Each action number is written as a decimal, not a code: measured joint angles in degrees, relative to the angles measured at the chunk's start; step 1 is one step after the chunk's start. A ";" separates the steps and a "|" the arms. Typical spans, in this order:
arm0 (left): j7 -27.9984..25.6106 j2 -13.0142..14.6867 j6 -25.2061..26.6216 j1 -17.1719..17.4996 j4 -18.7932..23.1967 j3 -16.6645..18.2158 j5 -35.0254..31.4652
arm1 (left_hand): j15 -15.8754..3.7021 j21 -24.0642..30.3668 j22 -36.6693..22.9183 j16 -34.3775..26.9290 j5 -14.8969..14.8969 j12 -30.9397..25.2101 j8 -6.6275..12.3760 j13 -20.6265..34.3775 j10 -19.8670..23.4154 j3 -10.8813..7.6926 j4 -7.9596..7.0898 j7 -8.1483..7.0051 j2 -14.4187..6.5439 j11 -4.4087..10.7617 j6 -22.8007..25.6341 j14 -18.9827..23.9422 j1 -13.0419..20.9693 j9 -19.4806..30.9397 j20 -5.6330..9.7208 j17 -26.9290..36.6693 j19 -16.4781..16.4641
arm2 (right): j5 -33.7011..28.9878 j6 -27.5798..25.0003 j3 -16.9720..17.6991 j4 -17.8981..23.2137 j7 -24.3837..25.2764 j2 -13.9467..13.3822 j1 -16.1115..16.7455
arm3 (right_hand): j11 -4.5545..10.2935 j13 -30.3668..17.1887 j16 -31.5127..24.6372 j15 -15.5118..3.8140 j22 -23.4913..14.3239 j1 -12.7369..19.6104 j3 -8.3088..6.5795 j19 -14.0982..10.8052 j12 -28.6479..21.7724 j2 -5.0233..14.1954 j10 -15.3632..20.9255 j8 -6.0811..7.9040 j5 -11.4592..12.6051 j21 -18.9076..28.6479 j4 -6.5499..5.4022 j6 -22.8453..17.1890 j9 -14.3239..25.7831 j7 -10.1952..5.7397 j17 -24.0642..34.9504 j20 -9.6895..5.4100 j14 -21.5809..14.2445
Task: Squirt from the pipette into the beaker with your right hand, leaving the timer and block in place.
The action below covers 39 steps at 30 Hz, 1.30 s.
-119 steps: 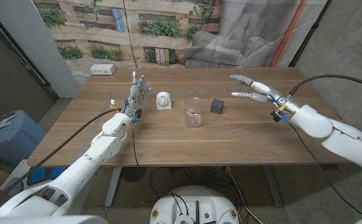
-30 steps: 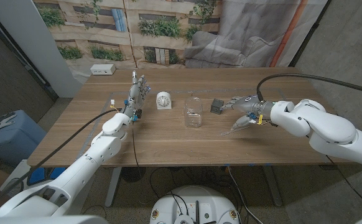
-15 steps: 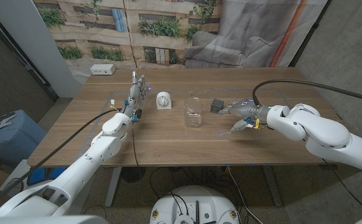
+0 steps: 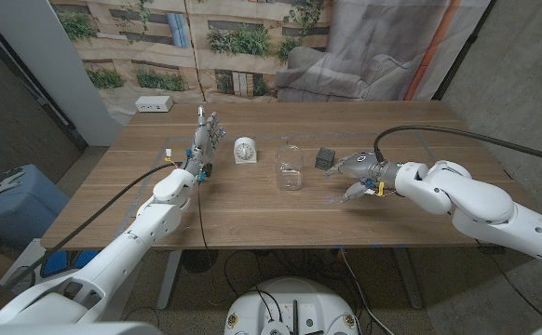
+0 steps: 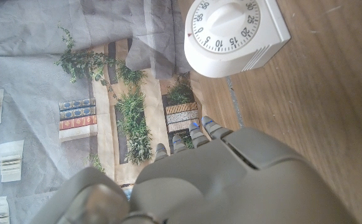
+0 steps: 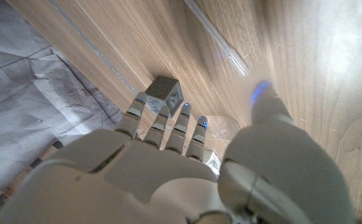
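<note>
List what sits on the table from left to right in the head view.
White box → left hand → timer → beaker → block → right hand.

Head view was evenly lit and sharp, shadows soft. Right wrist view showed strong white glare on the desk; the right hand close up was blurred.

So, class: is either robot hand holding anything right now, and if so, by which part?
Nothing is held. The right hand hovers open over the pipette, which lies on the table; the left hand stands open beside the timer.
</note>
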<state>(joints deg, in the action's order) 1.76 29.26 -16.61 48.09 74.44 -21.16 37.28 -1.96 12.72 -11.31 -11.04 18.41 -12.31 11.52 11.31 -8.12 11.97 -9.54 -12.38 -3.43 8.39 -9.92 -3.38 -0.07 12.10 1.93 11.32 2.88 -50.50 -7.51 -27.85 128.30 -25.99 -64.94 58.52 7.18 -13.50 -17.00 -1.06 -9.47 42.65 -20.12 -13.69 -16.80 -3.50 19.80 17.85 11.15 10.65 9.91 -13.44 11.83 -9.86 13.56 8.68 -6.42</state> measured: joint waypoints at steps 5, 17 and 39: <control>0.00 0.00 0.00 0.00 0.01 0.00 0.00 | 0.00 0.00 0.00 0.00 0.00 0.00 0.00 0.00 0.00 0.00 0.00 0.00 0.00 0.00 0.00 0.00 0.00 0.00 0.00 0.00 0.00 | -0.12 0.84 -0.36 -1.32 1.05 0.58 -0.22 | 1.84 0.44 -0.73 -1.11 0.00 1.44 -0.48 -1.23 -0.45 -0.27 3.51 1.35 -0.01 0.00 0.00 -3.61 -0.28 0.05 -0.52 -0.81 -2.19; 0.01 -0.01 0.01 0.00 0.02 0.00 0.00 | 0.00 0.00 0.00 0.00 0.00 0.00 0.00 0.00 0.00 0.00 0.00 0.00 0.00 0.00 0.00 0.00 0.00 0.00 0.00 -0.01 0.00 | -0.73 3.59 -0.99 -4.18 5.97 1.40 -0.38 | 3.46 0.73 -1.30 -1.16 0.00 4.13 -0.83 -2.10 -0.45 -1.46 6.75 2.34 -0.57 0.00 0.36 -6.82 -0.39 -0.38 -1.05 -1.69 -4.51; 0.03 -0.02 0.02 -0.02 0.01 0.00 0.00 | 0.00 0.00 0.00 0.00 0.00 0.00 0.00 0.00 0.00 0.00 0.00 0.00 0.00 0.00 0.00 0.00 0.00 0.00 0.00 -0.01 0.00 | -2.50 4.29 -1.13 -6.95 13.69 0.84 2.66 | 5.00 1.01 -1.78 -1.31 0.01 5.99 -1.16 -3.45 0.27 -2.11 9.71 2.34 -0.78 0.00 0.03 -7.85 -0.65 0.66 -1.32 -3.05 -6.21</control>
<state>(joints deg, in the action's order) 1.79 29.24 -16.59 48.07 74.44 -21.16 37.28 -1.96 12.72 -11.31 -11.04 18.41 -12.31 11.52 11.31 -8.12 11.97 -9.54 -12.38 -3.43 8.39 -9.92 -3.38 -0.07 12.10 1.93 11.31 2.88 -53.00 -3.22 -28.98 121.35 -12.31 -64.10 61.18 12.18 -12.50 -18.78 -2.37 -9.46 48.64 -21.28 -17.14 -16.53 -5.61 29.51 20.19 10.38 10.65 9.94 -21.29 11.19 -9.20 12.24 5.63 -12.63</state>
